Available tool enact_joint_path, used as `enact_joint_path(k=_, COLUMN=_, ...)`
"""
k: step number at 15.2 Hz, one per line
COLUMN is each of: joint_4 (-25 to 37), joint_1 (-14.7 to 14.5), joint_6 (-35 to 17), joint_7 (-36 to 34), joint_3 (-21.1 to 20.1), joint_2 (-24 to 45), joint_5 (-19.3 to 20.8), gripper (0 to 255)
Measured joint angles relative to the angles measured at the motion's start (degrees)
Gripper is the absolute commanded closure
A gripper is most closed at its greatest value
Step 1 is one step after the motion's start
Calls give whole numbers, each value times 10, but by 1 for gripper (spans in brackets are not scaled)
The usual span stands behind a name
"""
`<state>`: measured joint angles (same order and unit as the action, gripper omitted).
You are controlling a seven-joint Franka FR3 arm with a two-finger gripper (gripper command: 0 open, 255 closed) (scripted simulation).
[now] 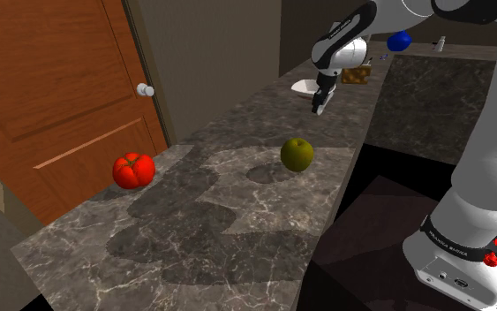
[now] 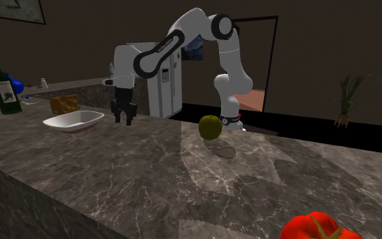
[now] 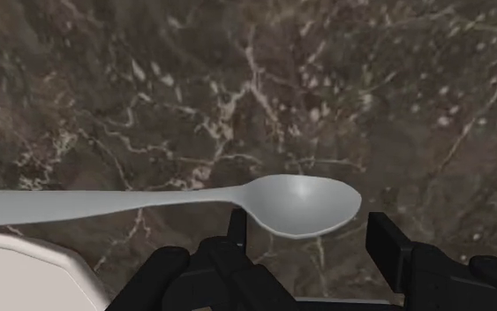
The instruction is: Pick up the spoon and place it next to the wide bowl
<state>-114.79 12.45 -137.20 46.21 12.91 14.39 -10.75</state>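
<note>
A grey spoon [image 3: 193,201] lies crosswise at my black gripper [image 3: 312,231], its bowl end between the two fingers [image 3: 237,228], which are open above the dark marble counter [image 3: 264,79]. A corner of the wide white bowl [image 3: 17,274] shows beside the spoon's handle. In the shoulder view the gripper [image 1: 321,106] points down just in front of the white bowl [image 1: 304,86]. In the second exterior view the gripper [image 2: 123,117] stands low over the counter, right of the bowl [image 2: 74,121].
A green apple [image 1: 297,154] [image 2: 210,127] and a red tomato [image 1: 134,170] [image 2: 318,227] sit on the counter [image 1: 237,212]. A brown block [image 2: 64,104] and a wine bottle [image 2: 4,92] stand behind the bowl. A wooden door [image 1: 52,88] flanks the counter.
</note>
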Motion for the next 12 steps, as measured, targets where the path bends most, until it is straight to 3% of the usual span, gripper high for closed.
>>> enact_joint_path(k=6, joint_4=-1, joint_1=1, joint_6=1, joint_7=0, joint_3=1, joint_2=4, joint_5=1, gripper=0)
enact_joint_path(k=12, joint_4=8, joint_1=-2, joint_6=55, joint_7=-14, joint_3=8, joint_2=-44, joint_5=21, gripper=0)
